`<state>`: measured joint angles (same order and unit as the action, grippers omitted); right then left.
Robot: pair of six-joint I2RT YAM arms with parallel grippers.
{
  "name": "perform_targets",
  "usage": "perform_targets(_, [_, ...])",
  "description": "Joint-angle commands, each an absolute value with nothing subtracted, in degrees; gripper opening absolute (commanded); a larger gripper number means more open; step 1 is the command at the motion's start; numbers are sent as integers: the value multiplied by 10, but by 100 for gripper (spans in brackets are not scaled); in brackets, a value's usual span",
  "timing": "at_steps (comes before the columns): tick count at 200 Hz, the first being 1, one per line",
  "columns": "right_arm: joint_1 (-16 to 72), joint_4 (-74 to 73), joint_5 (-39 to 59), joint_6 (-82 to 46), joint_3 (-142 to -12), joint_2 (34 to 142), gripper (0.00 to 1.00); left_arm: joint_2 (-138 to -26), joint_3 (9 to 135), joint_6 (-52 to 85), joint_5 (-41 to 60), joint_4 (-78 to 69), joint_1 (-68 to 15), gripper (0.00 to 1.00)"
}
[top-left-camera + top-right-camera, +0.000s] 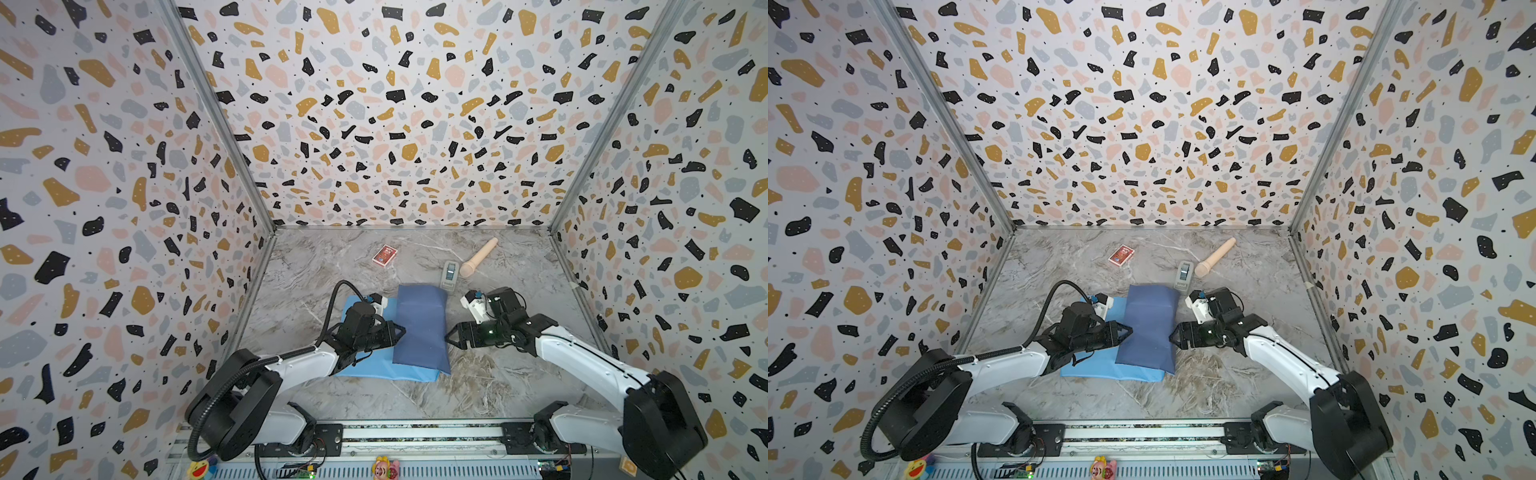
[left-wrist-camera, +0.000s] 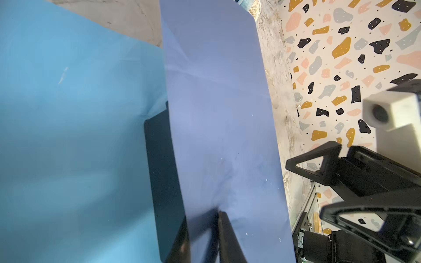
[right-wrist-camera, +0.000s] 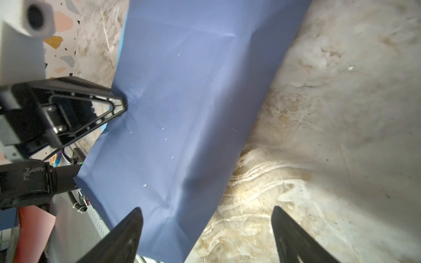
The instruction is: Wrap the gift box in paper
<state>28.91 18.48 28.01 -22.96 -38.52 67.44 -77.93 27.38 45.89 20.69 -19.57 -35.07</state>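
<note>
Blue paper [image 1: 419,328], a thin plain sheet, lies mid-desk with its duller flap folded over the dark navy cardboard gift box [image 2: 159,182]. Left tool [image 1: 401,332] pinches the flap's edge; right tool [image 1: 450,336] gapes alongside. Small red card pack [image 1: 385,254] beyond: print unreadable. Grey marbled desk [image 1: 478,390], terrazzo-patterned walls [image 1: 415,124].

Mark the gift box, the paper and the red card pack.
gift box [image 2: 163,173]: left wrist view, exposed dark side.
paper [image 1: 419,328]: in a top view, darker folded-over flap.
red card pack [image 1: 385,254]: in a top view, top face.
</note>
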Motion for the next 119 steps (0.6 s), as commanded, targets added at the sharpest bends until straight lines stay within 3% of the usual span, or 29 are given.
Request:
perform_targets(1, [292,183,265,-238,-372,653,89,-801,251,442,194,-94,-359,10])
perform_targets(43, [289,81,361,-323,-401,742,86,-802,249,436,191,-89,-359,9])
perform_targets(119, [259,44,384,-341,-439,857,83,-795,253,432,191,-83,-359,9])
